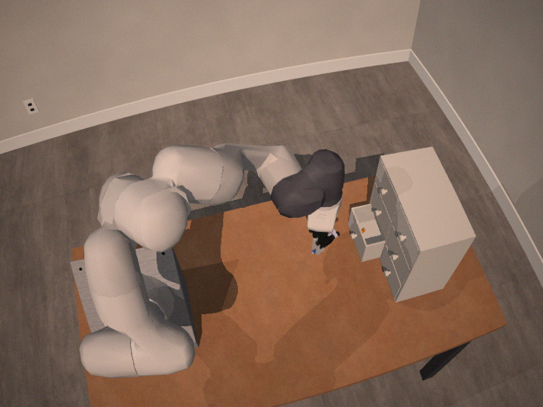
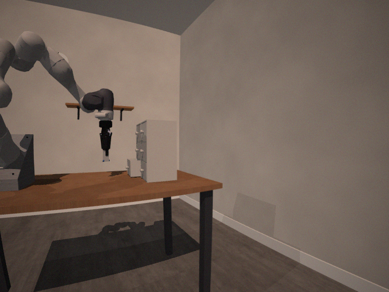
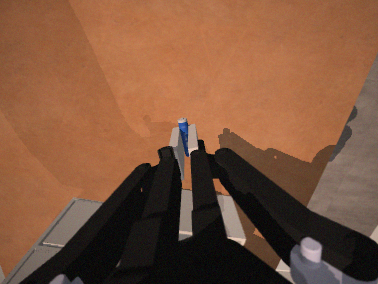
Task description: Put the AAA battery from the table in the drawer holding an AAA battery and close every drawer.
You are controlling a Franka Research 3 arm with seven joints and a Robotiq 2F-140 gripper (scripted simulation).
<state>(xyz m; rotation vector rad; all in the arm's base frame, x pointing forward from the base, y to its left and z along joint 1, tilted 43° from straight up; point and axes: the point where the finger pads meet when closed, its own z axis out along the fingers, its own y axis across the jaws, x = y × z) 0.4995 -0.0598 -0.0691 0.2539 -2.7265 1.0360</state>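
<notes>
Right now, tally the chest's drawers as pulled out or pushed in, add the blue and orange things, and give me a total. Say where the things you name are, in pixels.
Pulled-out drawer (image 1: 371, 253) (image 2: 135, 168) (image 3: 232, 217): 1
Pushed-in drawers (image 1: 409, 251) (image 2: 143, 140) (image 3: 72, 225): 5
Blue battery (image 1: 314, 251) (image 2: 103, 161) (image 3: 183, 129): 1
Orange item (image 1: 363, 230), too small to identify: 1
Total: 8
</notes>
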